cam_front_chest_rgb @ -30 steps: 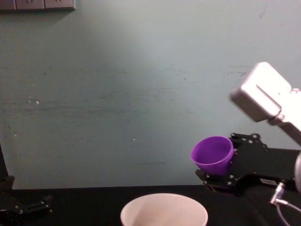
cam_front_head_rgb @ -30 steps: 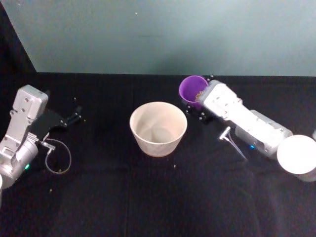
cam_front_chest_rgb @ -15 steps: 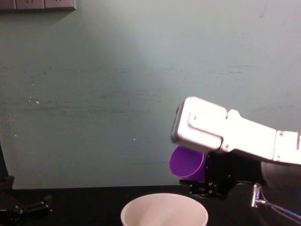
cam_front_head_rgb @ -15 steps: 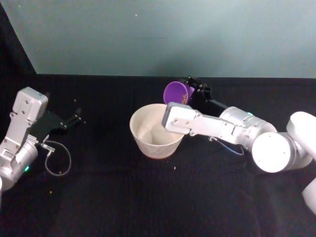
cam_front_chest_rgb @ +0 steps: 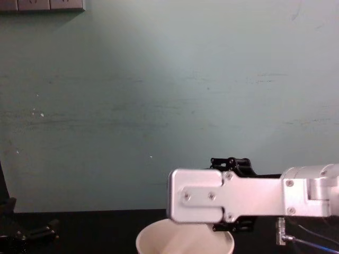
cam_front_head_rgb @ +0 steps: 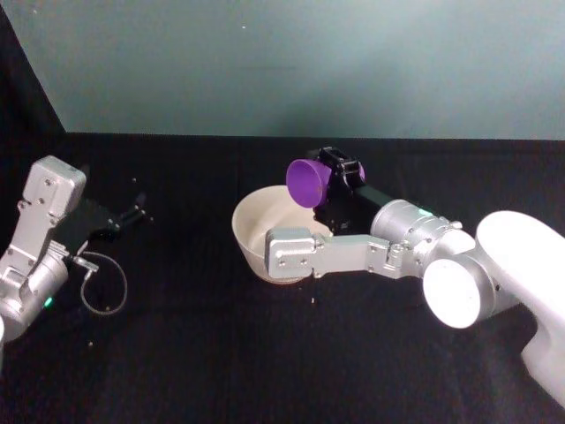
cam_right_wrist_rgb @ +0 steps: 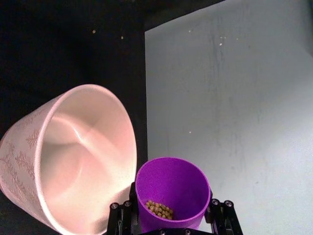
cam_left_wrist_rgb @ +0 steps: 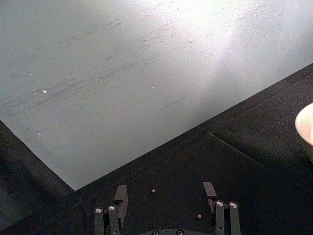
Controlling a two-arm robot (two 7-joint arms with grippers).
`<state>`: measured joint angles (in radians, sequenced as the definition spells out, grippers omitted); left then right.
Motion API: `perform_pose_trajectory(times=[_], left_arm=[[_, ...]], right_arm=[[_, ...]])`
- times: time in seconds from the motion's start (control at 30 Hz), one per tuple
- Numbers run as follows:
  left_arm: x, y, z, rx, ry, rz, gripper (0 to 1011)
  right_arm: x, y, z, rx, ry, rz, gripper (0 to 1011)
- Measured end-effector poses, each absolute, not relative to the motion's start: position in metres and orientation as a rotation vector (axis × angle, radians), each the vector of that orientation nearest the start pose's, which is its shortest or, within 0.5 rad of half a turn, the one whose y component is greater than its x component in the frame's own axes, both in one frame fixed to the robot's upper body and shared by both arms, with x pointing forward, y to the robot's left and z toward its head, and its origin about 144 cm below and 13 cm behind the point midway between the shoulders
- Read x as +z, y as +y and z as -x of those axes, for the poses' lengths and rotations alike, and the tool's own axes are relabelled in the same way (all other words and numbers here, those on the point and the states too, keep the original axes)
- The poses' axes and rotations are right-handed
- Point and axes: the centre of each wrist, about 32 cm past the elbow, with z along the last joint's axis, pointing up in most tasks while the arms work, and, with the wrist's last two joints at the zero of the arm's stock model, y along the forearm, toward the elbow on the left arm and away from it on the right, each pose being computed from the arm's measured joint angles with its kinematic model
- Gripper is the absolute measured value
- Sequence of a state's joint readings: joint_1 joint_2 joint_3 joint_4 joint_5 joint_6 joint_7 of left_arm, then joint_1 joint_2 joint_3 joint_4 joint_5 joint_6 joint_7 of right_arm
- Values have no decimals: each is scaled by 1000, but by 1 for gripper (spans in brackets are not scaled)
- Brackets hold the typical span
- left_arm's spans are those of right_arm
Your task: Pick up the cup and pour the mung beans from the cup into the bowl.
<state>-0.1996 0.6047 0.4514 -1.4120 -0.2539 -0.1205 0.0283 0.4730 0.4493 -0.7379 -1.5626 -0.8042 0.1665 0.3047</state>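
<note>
The purple cup [cam_front_head_rgb: 308, 183] lies tipped on its side over the far right rim of the white bowl [cam_front_head_rgb: 258, 230], its mouth turned toward the bowl. My right gripper [cam_front_head_rgb: 327, 176] is shut on the cup. In the right wrist view a small heap of mung beans [cam_right_wrist_rgb: 159, 209] rests inside the cup [cam_right_wrist_rgb: 172, 188], just beside the bowl [cam_right_wrist_rgb: 78, 161], whose inside looks bare. In the chest view my right arm's silver link [cam_front_chest_rgb: 222, 196] hides the cup above the bowl's rim [cam_front_chest_rgb: 151, 236]. My left gripper [cam_front_head_rgb: 132, 213] is parked open at the table's left.
Black cloth covers the table, with a pale green wall behind it. A few stray beans [cam_left_wrist_rgb: 153, 191] lie on the cloth near my left gripper [cam_left_wrist_rgb: 165, 195]. A loose cable loop [cam_front_head_rgb: 104, 284] hangs by the left arm. The bowl's edge [cam_left_wrist_rgb: 305, 125] shows in the left wrist view.
My right arm has swung the cup left, from beside the bowl to above its far rim, and tipped it toward the bowl. The left arm has not moved.
</note>
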Motion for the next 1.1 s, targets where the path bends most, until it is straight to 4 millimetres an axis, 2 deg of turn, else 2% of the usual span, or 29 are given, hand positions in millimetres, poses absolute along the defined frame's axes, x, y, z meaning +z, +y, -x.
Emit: perform_pose_trajectory(times=[0.53,1.1], left_arm=[[1140,310,-489,1248,-285,-304,1000],[1140,310,-489,1248,-285,-304,1000]], right_arm=[[1217,-144,-509,-624,-1336,1027,734],[1216,-137,-506,-584,-1426,1085,734]])
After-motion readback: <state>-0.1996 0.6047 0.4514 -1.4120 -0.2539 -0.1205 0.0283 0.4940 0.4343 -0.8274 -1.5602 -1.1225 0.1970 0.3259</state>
